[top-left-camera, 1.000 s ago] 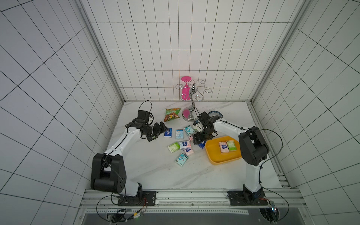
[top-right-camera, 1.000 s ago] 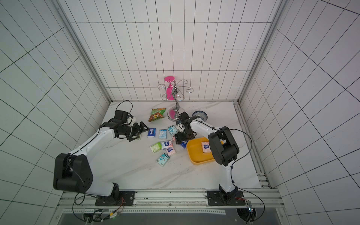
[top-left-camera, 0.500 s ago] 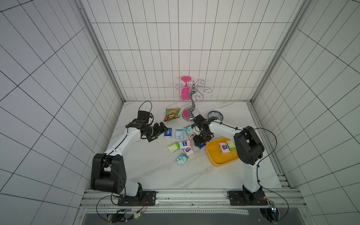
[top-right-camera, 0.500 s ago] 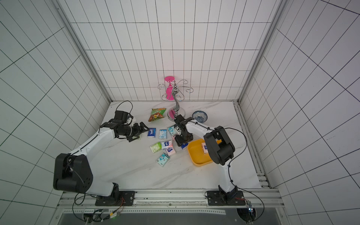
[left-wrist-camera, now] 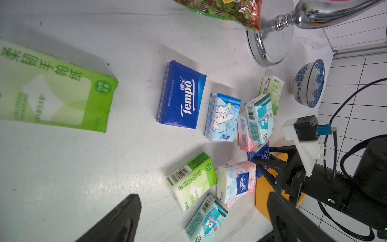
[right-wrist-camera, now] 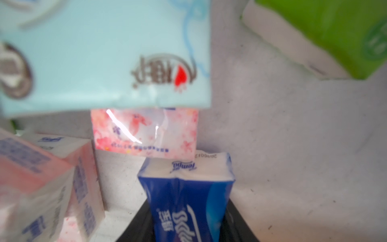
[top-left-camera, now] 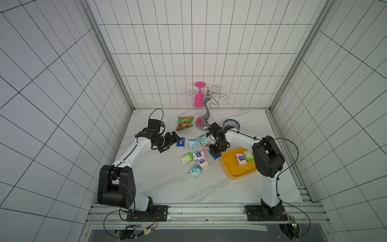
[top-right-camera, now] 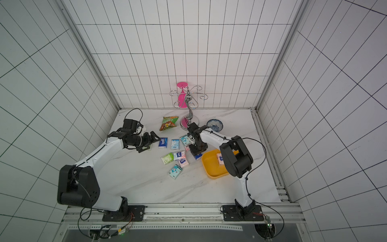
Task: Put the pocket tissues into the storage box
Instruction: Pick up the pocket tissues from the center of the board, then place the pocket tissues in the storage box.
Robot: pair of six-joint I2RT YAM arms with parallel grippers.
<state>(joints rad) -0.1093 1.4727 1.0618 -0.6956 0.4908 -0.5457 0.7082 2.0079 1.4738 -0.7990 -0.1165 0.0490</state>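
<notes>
On your counter (top-left-camera: 167, 184), most pocket tissues (top-left-camera: 198, 156) lie loose and two sit in the storage box (top-left-camera: 231, 170); the left gripper (top-left-camera: 173, 140) has its fingers released, while the right gripper (top-left-camera: 215, 153), open a second ago, is now closing its fingers on the dark blue packet (right-wrist-camera: 186, 199) just beside the box, so this packet looks next to go in.

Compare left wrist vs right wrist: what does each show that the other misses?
Left wrist only: snack bag, bowl, storage box edge, the spread of loose pocket tissues, and the right gripper seen from outside. Right wrist only: a close-up of the crease where that gripper is closing on the dark blue packet. Both: that packet, the pink packet next to it, and the marble table.
</notes>
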